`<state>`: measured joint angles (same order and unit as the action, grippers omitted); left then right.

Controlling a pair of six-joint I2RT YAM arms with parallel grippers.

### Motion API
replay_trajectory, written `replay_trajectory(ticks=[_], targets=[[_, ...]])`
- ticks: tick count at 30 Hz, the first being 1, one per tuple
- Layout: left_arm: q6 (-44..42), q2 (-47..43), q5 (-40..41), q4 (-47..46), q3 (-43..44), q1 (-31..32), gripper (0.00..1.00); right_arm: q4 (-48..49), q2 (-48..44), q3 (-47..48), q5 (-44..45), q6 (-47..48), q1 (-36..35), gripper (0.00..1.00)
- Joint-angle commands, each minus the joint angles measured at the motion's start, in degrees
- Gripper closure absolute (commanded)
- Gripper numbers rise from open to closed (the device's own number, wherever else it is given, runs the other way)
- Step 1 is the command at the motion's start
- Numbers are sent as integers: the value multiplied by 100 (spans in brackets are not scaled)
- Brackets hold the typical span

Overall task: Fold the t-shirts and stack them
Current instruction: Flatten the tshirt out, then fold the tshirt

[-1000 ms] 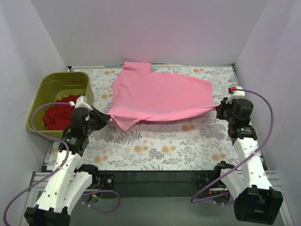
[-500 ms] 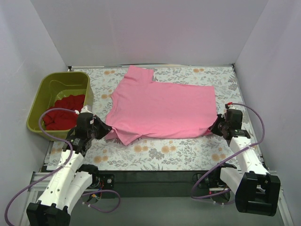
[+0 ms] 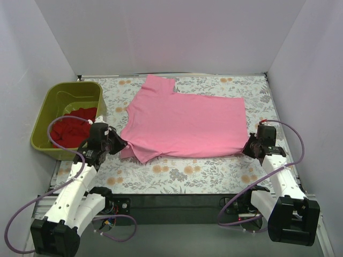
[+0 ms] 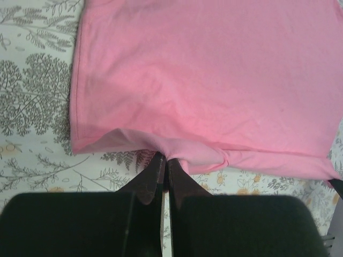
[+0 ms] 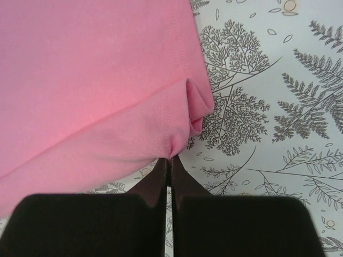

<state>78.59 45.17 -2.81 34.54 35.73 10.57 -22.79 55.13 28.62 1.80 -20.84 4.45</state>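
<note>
The pink t-shirt (image 3: 185, 124) lies spread mostly flat on the floral table (image 3: 187, 171), one sleeve pointing to the far edge. My left gripper (image 3: 121, 144) is shut on its near left edge; the left wrist view shows the pink cloth (image 4: 203, 91) bunched at the fingertips (image 4: 155, 163). My right gripper (image 3: 247, 147) is shut on the near right corner; the right wrist view shows the hem (image 5: 107, 101) pinched at the fingertips (image 5: 161, 166). The deep red t-shirt (image 3: 72, 128) lies crumpled in the olive-green tub (image 3: 45, 107) at the left.
The tub stands at the table's left edge, close to my left arm. White walls enclose the table at the back and both sides. A strip of bare floral cloth runs between the shirt and the near edge.
Both grippers have lowered the pink shirt from a stretched, lifted hold down toward the table and drawn toward the near edge. In the last half second both grippers have kept moving.
</note>
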Motion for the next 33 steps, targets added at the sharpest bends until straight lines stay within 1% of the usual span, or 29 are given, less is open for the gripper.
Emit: replay_trajectory(ticks=[1, 2, 6, 13, 16, 21, 26, 33], targets=[[-536, 316, -9, -387, 522, -28, 100, -147, -64, 512, 356, 27, 21, 99], [-790, 491, -87, -465, 671, -28, 100, -156, -64, 556, 408, 36, 30, 99], [-1169, 966, -88, -650, 1040, -28, 100, -253, 67, 811, 505, 45, 21, 99], [-1706, 1872, -185, -756, 1647, -28, 99, -297, 507, 1031, 558, 124, 21, 99], [-1943, 2179, -89, -818, 1841, -37, 99, -297, 683, 1093, 567, 133, 21, 99], [-2189, 2558, -27, -958, 2017, -28, 98, -297, 894, 1242, 619, 150, 30, 99], [-2523, 2926, -149, -1160, 2149, -28, 97, -288, 1113, 1392, 690, 194, 30, 99], [-2769, 3568, -290, -1284, 2465, -28, 94, -209, 1561, 1418, 672, 221, 30, 99]])
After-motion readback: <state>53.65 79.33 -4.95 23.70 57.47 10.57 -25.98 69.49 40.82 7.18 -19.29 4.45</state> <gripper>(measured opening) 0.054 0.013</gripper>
